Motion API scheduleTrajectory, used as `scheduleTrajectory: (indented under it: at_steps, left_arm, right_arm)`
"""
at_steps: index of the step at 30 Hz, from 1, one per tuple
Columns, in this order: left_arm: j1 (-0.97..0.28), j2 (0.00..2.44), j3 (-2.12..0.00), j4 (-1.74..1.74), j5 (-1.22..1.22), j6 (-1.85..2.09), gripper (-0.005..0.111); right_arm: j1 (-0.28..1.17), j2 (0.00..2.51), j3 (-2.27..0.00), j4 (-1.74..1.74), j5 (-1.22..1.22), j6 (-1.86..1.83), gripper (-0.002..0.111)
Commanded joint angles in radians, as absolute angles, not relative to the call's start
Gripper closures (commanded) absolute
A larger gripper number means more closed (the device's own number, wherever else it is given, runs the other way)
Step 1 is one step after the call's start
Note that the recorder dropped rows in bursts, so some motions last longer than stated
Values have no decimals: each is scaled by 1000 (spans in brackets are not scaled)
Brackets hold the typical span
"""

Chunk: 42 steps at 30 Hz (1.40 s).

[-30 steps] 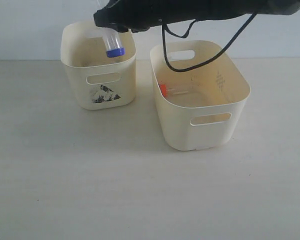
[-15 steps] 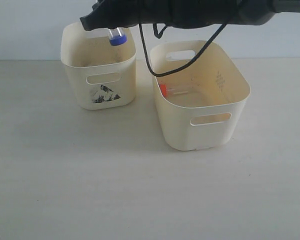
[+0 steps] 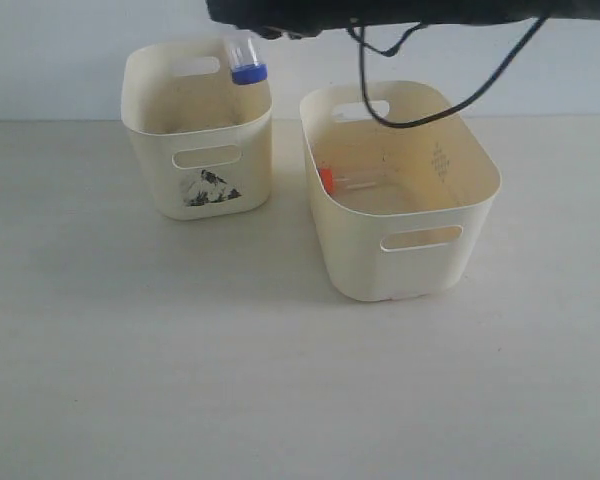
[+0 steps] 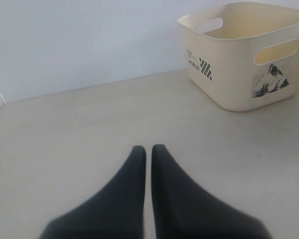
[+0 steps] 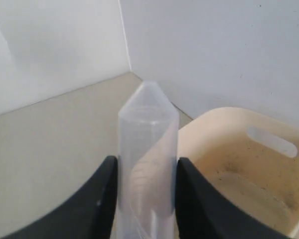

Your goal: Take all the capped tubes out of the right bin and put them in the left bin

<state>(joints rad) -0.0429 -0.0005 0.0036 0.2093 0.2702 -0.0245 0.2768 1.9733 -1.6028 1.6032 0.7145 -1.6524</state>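
1. A blue-capped tube (image 3: 244,57) was found clamped between the right fingers (image 5: 102,199), cap downward, above the left bin (image 3: 195,195), presumably for release.
2. An orange-capped tube (image 3: 342,180) was noted in the right bin (image 3: 410,265), well apart from them.
3. The left fingers (image 4: 132,194) were pressed together, empty.

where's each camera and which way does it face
Exterior: raised, looking down on small bin and big bin; right arm crosses top.
Left wrist: low over the table, facing the small bin; shut left gripper shows.
Right wrist: looks along the tube held by the right gripper.
Shared: exterior and right wrist both show the tube.
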Motion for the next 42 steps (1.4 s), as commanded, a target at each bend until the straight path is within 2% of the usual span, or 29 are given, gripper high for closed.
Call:
scheduleTrajectory:
  at_steps: [1, 6, 21, 36, 37, 39, 40, 42]
  left_arm:
    - [-44, 0, 0, 206, 261, -38, 102]
    - [-44, 0, 0, 206, 261, -38, 102]
    - [-44, 0, 0, 206, 261, -38, 102]
    - [-44, 0, 0, 206, 261, -38, 102]
    - [-44, 0, 0, 206, 261, -38, 102]
    - [-44, 0, 0, 206, 261, -38, 102]
    - [-44, 0, 0, 206, 261, -38, 102]
    - [-44, 0, 0, 206, 261, -38, 102]
  right_arm:
    - [163, 1961, -1607, 1608, 822, -1624, 108]
    - [125, 1970, -1627, 1692, 719, -1721, 108]
    - [179, 2257, -1960, 1726, 892, -1621, 108]
    - [259, 2302, -1980, 1744, 729, -1575, 108]
    - [259, 2302, -1980, 1744, 729, -1575, 106]
    - [259, 2302, -1980, 1744, 716, -1575, 87]
    - [259, 2302, -1980, 1744, 703, -1566, 63]
    - [259, 2302, -1980, 1744, 686, -1561, 41]
